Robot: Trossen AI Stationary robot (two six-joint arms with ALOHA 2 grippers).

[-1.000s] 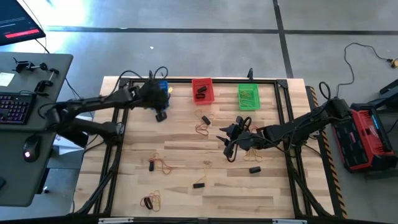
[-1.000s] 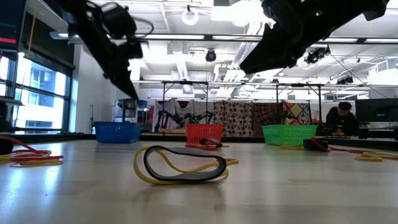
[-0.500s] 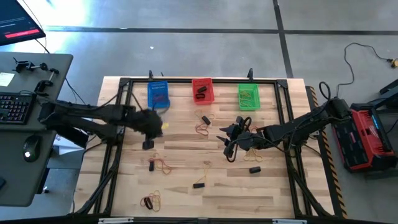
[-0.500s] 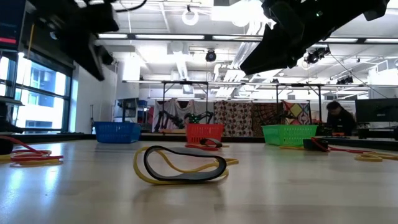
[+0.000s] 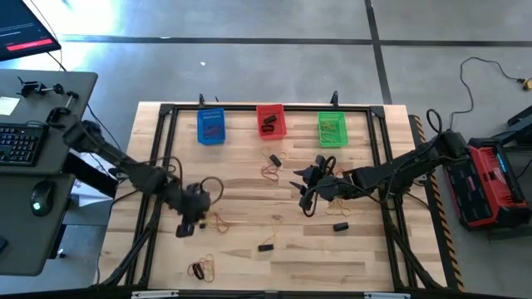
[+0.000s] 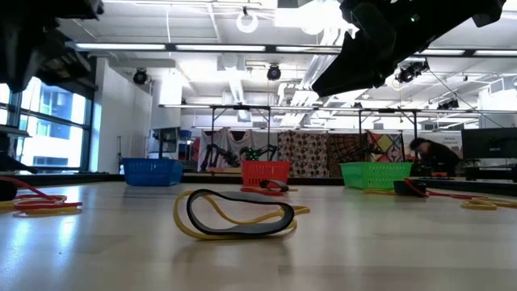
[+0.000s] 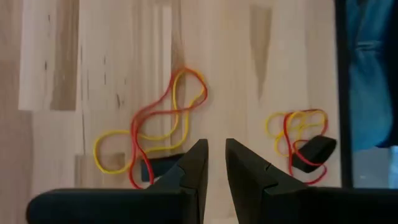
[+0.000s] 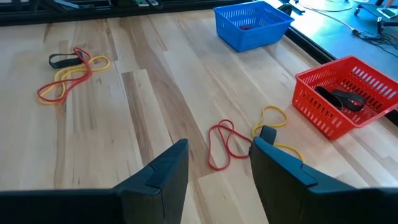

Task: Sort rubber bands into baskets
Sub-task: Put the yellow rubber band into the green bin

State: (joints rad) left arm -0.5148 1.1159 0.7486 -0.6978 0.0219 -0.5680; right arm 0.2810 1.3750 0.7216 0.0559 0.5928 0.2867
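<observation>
Three baskets stand in a row at the far edge: blue (image 5: 211,126), red (image 5: 271,121) and green (image 5: 332,129). Rubber bands lie scattered on the wooden table. My left gripper (image 5: 186,226) hovers at the near left over a tangle of red and yellow bands (image 7: 152,127) with a black band (image 7: 154,168) partly behind its finger. Its fingers (image 7: 216,149) stand a narrow gap apart with nothing between them. My right gripper (image 5: 306,198) hangs open over the table's middle, above red and yellow bands (image 8: 230,140), and holds nothing (image 8: 217,158).
A second tangle with a black band (image 7: 305,140) lies near the front edge. More bands (image 5: 339,226) lie at the middle (image 5: 271,166), near my right gripper and close to the low camera (image 6: 234,214). A black frame (image 5: 150,208) borders the table.
My left gripper has swung from beside the blue basket toward the table's near edge and a little left, turning as it went, and now stands over the red and yellow tangle. My right arm has kept still.
</observation>
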